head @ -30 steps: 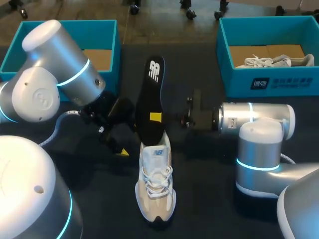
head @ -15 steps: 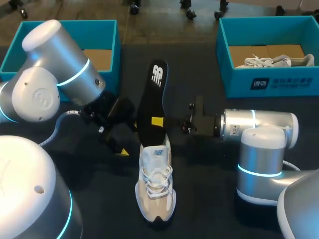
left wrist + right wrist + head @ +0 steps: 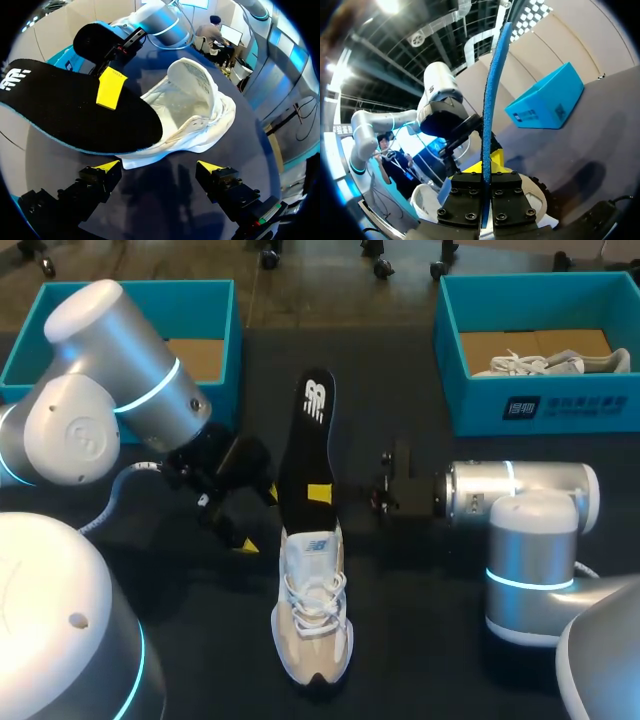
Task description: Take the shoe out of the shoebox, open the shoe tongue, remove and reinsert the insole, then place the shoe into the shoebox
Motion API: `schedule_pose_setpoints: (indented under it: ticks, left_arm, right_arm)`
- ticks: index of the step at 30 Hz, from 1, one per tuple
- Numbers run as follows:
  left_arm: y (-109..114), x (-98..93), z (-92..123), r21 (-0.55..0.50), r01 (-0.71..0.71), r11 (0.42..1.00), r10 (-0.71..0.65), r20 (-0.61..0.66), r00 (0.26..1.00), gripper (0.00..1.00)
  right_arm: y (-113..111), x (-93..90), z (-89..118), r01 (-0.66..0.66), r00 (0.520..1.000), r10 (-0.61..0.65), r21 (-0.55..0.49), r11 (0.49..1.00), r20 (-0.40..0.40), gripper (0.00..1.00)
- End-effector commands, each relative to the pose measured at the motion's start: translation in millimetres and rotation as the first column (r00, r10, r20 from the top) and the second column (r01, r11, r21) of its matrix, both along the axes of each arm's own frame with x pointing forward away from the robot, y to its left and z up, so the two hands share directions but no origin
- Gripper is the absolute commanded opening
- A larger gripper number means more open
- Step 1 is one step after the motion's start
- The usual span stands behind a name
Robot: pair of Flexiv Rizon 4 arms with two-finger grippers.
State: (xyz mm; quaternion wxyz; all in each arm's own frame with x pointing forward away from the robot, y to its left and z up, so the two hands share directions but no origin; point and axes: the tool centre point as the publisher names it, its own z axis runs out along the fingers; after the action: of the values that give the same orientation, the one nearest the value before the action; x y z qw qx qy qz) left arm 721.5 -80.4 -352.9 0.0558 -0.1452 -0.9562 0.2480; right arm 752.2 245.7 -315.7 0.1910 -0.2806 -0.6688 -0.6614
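Progress seems roughly midway: beige-and-white mesh sneaker (image 3: pixel 312 615) lies unboxed on the dark table (image 3: pixel 400 640), tongue open, its thin, flexible black foam insole (image 3: pixel 305 455) jutting toward 12 o'clock, pinched from 3 o'clock by the right gripper (image 3: pixel 318 493), the left gripper (image 3: pixel 157 167) spread wide at 9 o'clock; reinserting and boxing remain.

No wording is legible; a white logo mark (image 3: pixel 315 397) sits on the black insole (image 3: pixel 300 455), at the end far from the right gripper (image 3: pixel 319 494); a small blue mark is on the shoe tongue label (image 3: pixel 317 544), just beside that gripper; a dark panel (image 3: pixel 520 408) of unreadable white characters fronts the teal shoebox (image 3: pixel 600 402).
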Motion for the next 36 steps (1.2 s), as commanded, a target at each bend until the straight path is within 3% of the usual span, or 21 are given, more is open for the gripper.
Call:
schedule_pose_setpoints:
  ticks: [1,10,26,36]
  left_arm:
    - [0.2,-0.5,-0.8,-0.001,0.0,1.0,0.0,0.001,1.0,1.0]
    - [0.2,-0.5,-0.8,-0.001,0.0,1.0,0.0,0.001,1.0,1.0]
    - [0.2,-0.5,-0.8,-0.001,0.0,1.0,0.0,0.001,1.0,1.0]
    - [0.2,-0.5,-0.8,-0.001,0.0,1.0,0.0,0.001,1.0,1.0]
  right_arm:
    - [-0.7,0.2,-5.7,-0.019,1.0,0.019,-0.004,1.0,-0.001,0.0]
    - [-3.0,-9.8,-20.7,-0.02,0.999,0.02,0.006,1.0,-0.027,0.0]
    - [-3.1,-10.7,-21.0,-0.028,0.999,0.028,0.005,1.0,-0.026,0.0]
    - [-9.3,-34.9,-40.3,-0.049,0.999,0.049,-0.013,0.999,0.004,0.0]
